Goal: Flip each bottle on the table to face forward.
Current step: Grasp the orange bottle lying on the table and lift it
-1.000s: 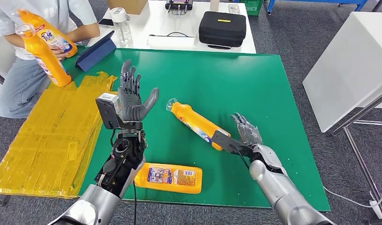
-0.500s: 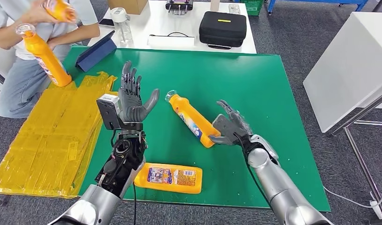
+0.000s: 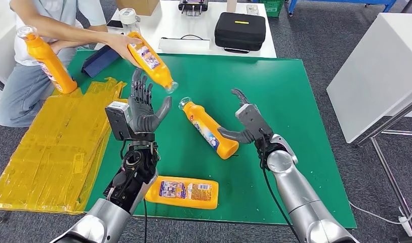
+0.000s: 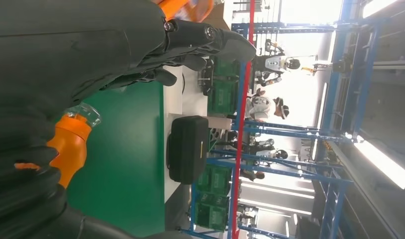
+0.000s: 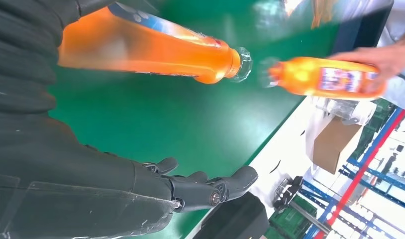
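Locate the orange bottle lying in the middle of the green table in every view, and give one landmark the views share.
Head view: orange bottle lies mid-table, base beside the right hand.
Left wrist view: its clear cap and neck peek from behind the left hand.
Right wrist view: blurred, along the top edge.
Shared landmark: the black case.

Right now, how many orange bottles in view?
4: one lying mid-mat by the right hand, one flat at the near edge, two with the person, one tilted, one upright.

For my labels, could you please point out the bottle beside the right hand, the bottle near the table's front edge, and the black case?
Middle bottle (image 3: 210, 130), head view, label.
Front bottle (image 3: 181, 192), head view, label.
Black case (image 3: 240, 31), head view, lid.
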`<action>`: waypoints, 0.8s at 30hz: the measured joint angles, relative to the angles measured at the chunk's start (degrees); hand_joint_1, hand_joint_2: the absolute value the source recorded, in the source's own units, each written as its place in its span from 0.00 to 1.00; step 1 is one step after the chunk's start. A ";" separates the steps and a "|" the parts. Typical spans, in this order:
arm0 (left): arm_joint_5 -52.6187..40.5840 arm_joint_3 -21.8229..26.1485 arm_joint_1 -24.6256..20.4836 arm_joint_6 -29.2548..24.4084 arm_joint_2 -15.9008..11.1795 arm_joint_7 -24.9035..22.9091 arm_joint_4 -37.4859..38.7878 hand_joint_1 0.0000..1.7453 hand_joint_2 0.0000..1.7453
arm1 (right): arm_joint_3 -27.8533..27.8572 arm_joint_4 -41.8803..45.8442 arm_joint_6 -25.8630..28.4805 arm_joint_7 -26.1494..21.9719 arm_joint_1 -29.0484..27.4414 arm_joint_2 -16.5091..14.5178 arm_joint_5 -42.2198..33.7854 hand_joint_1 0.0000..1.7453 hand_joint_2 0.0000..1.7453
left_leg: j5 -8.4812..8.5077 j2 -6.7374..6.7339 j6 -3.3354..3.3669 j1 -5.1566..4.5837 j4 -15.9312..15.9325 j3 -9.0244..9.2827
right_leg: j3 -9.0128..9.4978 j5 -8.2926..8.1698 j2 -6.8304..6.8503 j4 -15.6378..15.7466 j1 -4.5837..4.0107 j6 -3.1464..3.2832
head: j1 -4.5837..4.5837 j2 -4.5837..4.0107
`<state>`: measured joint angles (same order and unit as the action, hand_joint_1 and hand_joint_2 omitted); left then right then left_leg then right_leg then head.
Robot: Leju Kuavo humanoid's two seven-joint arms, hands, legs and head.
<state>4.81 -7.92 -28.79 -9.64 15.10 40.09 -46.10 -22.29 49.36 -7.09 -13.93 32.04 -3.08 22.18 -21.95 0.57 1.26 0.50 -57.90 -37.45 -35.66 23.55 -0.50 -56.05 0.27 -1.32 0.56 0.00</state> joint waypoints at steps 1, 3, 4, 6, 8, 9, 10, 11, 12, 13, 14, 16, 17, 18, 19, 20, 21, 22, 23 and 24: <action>0.00 -0.01 0.00 0.00 0.00 0.00 0.00 0.00 1.00 | -0.01 0.07 0.01 0.02 0.00 0.00 -0.01 0.00 1.00 | 0.00 0.00 0.00 0.00 0.00 0.00 | 0.00 0.00 0.00 0.00 0.00 0.00 | 0.01 0.00; 0.00 -0.02 0.00 0.00 0.00 0.00 0.01 0.00 1.00 | -0.04 0.17 0.01 0.04 0.01 0.00 -0.02 0.00 1.00 | 0.00 0.01 0.00 0.00 0.00 0.00 | 0.00 0.00 0.00 0.00 0.00 0.00 | 0.01 0.00; 0.00 -0.02 -0.01 0.00 0.00 0.00 0.01 0.00 1.00 | -0.05 0.19 0.01 0.05 0.01 0.00 -0.02 0.00 1.00 | 0.00 0.01 0.00 0.00 0.00 0.00 | 0.00 0.00 0.00 0.00 -0.01 0.00 | 0.01 0.00; 0.00 -0.03 -0.02 0.00 0.00 0.00 0.02 0.00 1.00 | -0.08 0.23 0.02 0.06 0.01 0.00 -0.03 0.00 1.00 | 0.00 0.00 0.00 0.00 0.00 0.00 | 0.00 0.00 0.00 0.00 -0.01 0.00 | 0.01 0.00; 0.03 -0.04 -0.03 -0.01 0.00 0.00 0.02 0.00 1.00 | -0.09 0.27 0.39 0.28 0.02 -0.01 -0.25 0.00 1.00 | 0.00 0.00 0.00 0.00 0.00 0.00 | 0.00 0.00 0.00 0.00 -0.01 0.00 | 0.01 0.00; 0.05 -0.04 -0.03 -0.01 0.00 0.00 0.02 0.00 1.00 | -0.05 0.23 0.86 0.50 0.04 -0.02 -0.46 0.00 1.00 | 0.00 0.00 0.00 0.00 0.00 0.00 | 0.00 0.00 0.00 0.00 -0.01 0.00 | 0.01 0.00; 0.10 -0.07 -0.03 -0.03 0.00 0.00 0.02 0.00 1.00 | 0.04 0.16 1.50 0.72 0.07 -0.05 -0.72 0.00 1.00 | 0.00 0.01 0.00 0.00 0.00 0.00 | 0.00 0.00 0.00 0.00 -0.02 0.00 | 0.00 -0.01; 0.13 -0.14 -0.03 -0.05 0.00 0.00 0.02 0.00 1.00 | 0.20 0.03 2.24 0.91 0.10 -0.09 -0.94 0.00 1.00 | 0.00 0.01 0.00 0.00 0.00 0.00 | 0.00 0.00 0.00 0.00 -0.02 0.00 | 0.00 -0.01; 0.19 -0.24 -0.03 -0.08 0.00 0.00 0.02 0.00 1.00 | 0.41 -0.12 2.92 0.99 0.13 -0.14 -1.11 0.00 1.00 | 0.00 0.01 0.00 0.00 0.00 0.00 | 0.00 0.00 0.00 0.00 -0.02 0.00 | 0.00 -0.01; 0.25 -0.36 -0.03 -0.10 0.00 0.00 0.02 0.00 1.00 | 0.65 -0.29 3.48 1.00 0.14 -0.20 -1.21 0.00 1.00 | 0.00 0.01 0.00 0.00 0.00 0.00 | 0.00 0.00 0.00 0.00 -0.01 0.00 | -0.01 -0.01; 0.31 -0.48 -0.03 -0.10 0.00 0.00 0.02 0.00 1.00 | 0.89 -0.44 3.91 1.00 0.14 -0.27 -1.25 0.00 1.00 | 0.00 0.01 0.00 0.00 0.00 0.00 | 0.00 0.00 0.00 0.00 -0.01 0.00 | 0.00 0.00; 0.44 -0.62 -0.03 -0.11 0.00 0.00 0.02 0.00 1.00 | 1.22 -0.65 4.43 0.99 0.12 -0.42 -1.11 0.00 1.00 | 0.00 0.00 0.00 0.00 0.00 0.00 | 0.00 0.00 0.00 0.00 -0.01 0.00 | 0.00 0.00; 0.49 -0.67 -0.03 -0.11 0.00 0.00 0.02 0.00 1.00 | 1.30 -0.69 4.57 0.99 0.10 -0.48 -0.98 0.00 1.00 | 0.00 0.00 0.00 0.00 0.00 0.00 | 0.00 0.00 0.00 0.00 -0.01 0.00 | 0.00 0.00; 0.51 -0.73 -0.03 -0.11 0.00 -0.01 0.02 0.00 1.00 | 1.33 -0.71 4.70 0.99 0.08 -0.55 -0.80 0.00 1.00 | 0.00 0.00 0.00 0.00 0.00 0.00 | 0.00 0.00 0.00 0.00 -0.01 0.00 | 0.00 0.00; 0.52 -0.79 -0.03 -0.11 0.00 -0.02 0.02 0.00 1.00 | 1.35 -0.70 4.81 1.01 0.07 -0.63 -0.61 0.00 1.00 | 0.00 0.01 0.00 0.00 0.00 0.00 | 0.00 0.00 0.00 0.00 -0.01 0.00 | 0.00 0.00; 0.54 -0.84 -0.03 -0.11 0.00 -0.03 0.02 0.00 1.00 | 1.37 -0.70 4.93 1.04 0.06 -0.71 -0.42 0.00 1.00 | 0.00 0.01 0.00 0.00 0.00 0.00 | 0.00 0.00 0.00 0.00 -0.01 0.00 | 0.00 0.00; 0.55 -0.88 -0.03 -0.11 0.00 -0.04 0.02 0.00 1.00 | 1.39 -0.69 5.05 1.13 0.06 -0.79 -0.22 0.00 1.00 | 0.00 0.01 0.00 0.00 0.00 0.00 | 0.00 0.00 0.00 0.00 -0.01 0.00 | 0.00 0.00; 0.56 -0.90 -0.03 -0.10 0.00 -0.04 0.02 0.00 1.00 | 1.41 -0.69 5.14 1.24 0.06 -0.85 -0.06 0.00 1.00 | 0.00 0.01 0.00 0.00 0.00 0.00 | 0.00 0.00 0.00 0.00 -0.01 0.00 | 0.01 0.00; 0.57 -0.92 -0.03 -0.09 0.00 -0.04 0.02 0.00 1.00 | 1.45 -0.68 5.21 1.35 0.05 -0.87 0.07 0.00 1.00 | 0.00 0.01 0.00 0.00 0.00 0.00 | 0.00 0.00 0.00 0.00 -0.01 0.00 | 0.01 0.00; 0.58 -0.93 -0.03 -0.08 0.00 -0.04 0.02 0.00 1.00 | 1.51 -0.68 5.26 1.46 0.04 -0.90 0.18 0.00 1.00 | 0.00 0.01 0.00 0.00 0.00 0.00 | 0.00 0.00 0.00 0.00 -0.01 0.00 | 0.01 0.00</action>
<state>5.39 -8.85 -28.83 -9.72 15.10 40.04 -46.07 -20.79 48.68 -1.83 -12.46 32.08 -3.98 22.35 -21.95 0.58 1.26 0.50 -57.90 -37.45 -35.66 23.56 -0.50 -56.05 0.26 -1.32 0.57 0.00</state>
